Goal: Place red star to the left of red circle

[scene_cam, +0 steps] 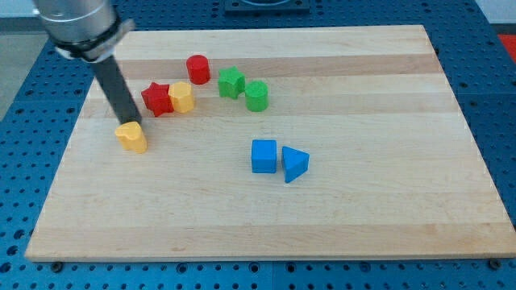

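While only the one camera view is on hand, it shows the relation that matters plainly enough: the red star (156, 98) lies up and to the right of my tip (130, 123), a short way farther back on the wooden board (363, 209). My tip has no jaws to open or close and carries nothing; it is a bare dark rod end, resting at the far edge of a yellow block (132, 137) of rounded, heart-like shape, touching it or nearly so. The rod leans from the view's upper left down toward the lower right, with the arm's grey body at the top left corner.

The red circle (197, 68), a short red cylinder, stands farther back and to the right of the star, apart from it. A second yellow block (181, 97) sits against the star's right side, between the star and the open board to the right. The star has no real long axis, so the direction of the push counts more than its orientation.

As I judge it, the star already sits left of the circle but also nearer than it, so the coming move calls for a push away toward the far edge, from a spot on the star's near side. My tip is near that side already. A green star (231, 82), a green cylinder (256, 95), a blue cube (264, 155) and a blue triangle (294, 164) lie well to the right, out of the way.
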Robot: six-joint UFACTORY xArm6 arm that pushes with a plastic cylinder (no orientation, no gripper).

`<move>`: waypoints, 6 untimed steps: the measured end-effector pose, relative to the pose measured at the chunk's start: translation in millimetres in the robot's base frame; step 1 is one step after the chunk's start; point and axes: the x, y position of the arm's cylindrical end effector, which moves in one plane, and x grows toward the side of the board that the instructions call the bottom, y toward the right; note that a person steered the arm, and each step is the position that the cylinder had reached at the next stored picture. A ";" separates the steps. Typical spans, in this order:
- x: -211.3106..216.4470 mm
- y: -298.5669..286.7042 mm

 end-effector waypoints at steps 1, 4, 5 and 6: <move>-34.2 1.4; -23.1 45.4; -23.6 75.4; -60.9 53.3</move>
